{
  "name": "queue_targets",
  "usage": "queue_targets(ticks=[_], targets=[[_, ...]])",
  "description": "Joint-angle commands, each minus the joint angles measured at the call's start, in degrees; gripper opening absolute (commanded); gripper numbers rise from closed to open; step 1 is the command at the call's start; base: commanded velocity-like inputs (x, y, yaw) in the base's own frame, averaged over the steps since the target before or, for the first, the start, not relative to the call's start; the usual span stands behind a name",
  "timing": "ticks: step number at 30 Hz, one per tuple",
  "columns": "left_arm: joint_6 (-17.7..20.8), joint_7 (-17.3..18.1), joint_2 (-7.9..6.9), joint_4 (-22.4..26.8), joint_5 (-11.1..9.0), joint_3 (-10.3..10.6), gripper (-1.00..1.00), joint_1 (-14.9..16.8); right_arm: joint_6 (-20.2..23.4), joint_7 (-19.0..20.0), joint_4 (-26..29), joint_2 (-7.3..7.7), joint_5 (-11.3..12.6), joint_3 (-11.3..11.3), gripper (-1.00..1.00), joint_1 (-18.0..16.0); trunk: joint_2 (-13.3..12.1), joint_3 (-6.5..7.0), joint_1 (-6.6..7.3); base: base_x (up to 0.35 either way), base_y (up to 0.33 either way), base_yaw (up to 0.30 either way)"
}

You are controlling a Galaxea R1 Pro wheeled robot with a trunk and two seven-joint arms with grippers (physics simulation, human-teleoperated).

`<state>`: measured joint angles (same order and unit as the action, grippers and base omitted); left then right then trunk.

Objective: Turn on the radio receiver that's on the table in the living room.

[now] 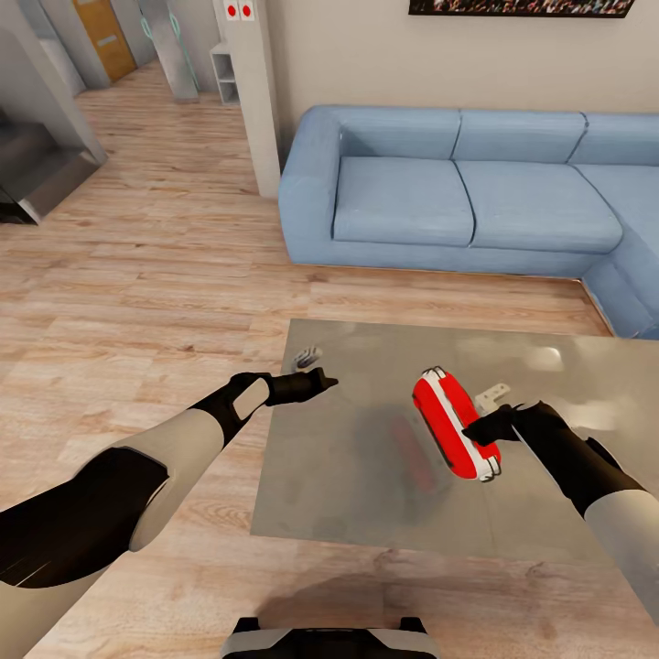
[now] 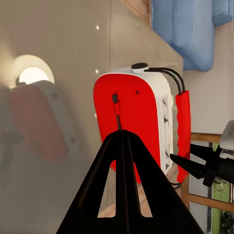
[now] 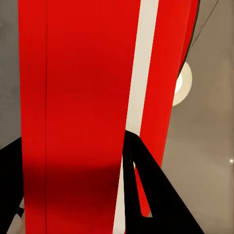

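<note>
The radio receiver [image 1: 450,423], red with a white stripe, stands tilted on edge over the glossy grey table [image 1: 366,499], its reflection showing beneath it. My right gripper [image 1: 480,430] is shut on its near end; in the right wrist view the radio [image 3: 83,73] sits between the black fingers [image 3: 146,195]. My left gripper [image 1: 324,379] hovers shut over the table's left part, apart from the radio. The left wrist view looks along its joined fingers [image 2: 121,146] at the radio's red face [image 2: 129,122] and short black antenna stub [image 2: 139,66].
A blue corner sofa [image 1: 458,192] stands behind the table, under a crowd picture [image 1: 522,7]. A white pillar [image 1: 256,101] rises at the sofa's left end. Light wood plank floor [image 1: 137,275] spreads to the left. My base [image 1: 329,641] shows at the bottom.
</note>
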<state>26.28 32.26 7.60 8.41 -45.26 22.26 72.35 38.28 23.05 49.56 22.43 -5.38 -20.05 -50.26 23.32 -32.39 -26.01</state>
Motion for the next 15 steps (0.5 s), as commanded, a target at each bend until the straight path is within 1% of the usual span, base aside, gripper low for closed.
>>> queue_targets(ticks=[1, 7, 12, 15], targets=[[0.0, 0.03, -0.02, 0.01, 0.02, -0.01, -1.0, -0.01, -0.06, -0.02, 0.04, 0.19, -0.03, 0.04, -1.0, -0.01, 0.01, 0.0, 0.0, 0.0, 0.0, 0.0], [0.0, 0.07, -0.04, -0.02, 0.0, -0.01, -1.0, -0.01, -0.13, -0.07, 0.11, 0.73, 0.02, 0.09, -1.0, -0.01, 0.01, 0.0, 0.0, 0.0, 0.0, 0.0], [0.05, 0.08, -0.04, 0.01, 0.07, 0.0, -1.0, -0.02, -0.2, -0.91, 0.37, 0.71, 0.09, 0.15, -1.0, -0.01, 0.01, 0.0, 0.0, 0.0, 0.0, 0.0], [0.08, 0.08, -0.04, 0.0, 0.08, -0.01, -1.0, -0.02, -0.37, -1.82, 0.54, 0.44, 0.16, 0.17, -1.0, -0.01, 0.01, 0.0, 0.0, 0.0, 0.0, 0.0]])
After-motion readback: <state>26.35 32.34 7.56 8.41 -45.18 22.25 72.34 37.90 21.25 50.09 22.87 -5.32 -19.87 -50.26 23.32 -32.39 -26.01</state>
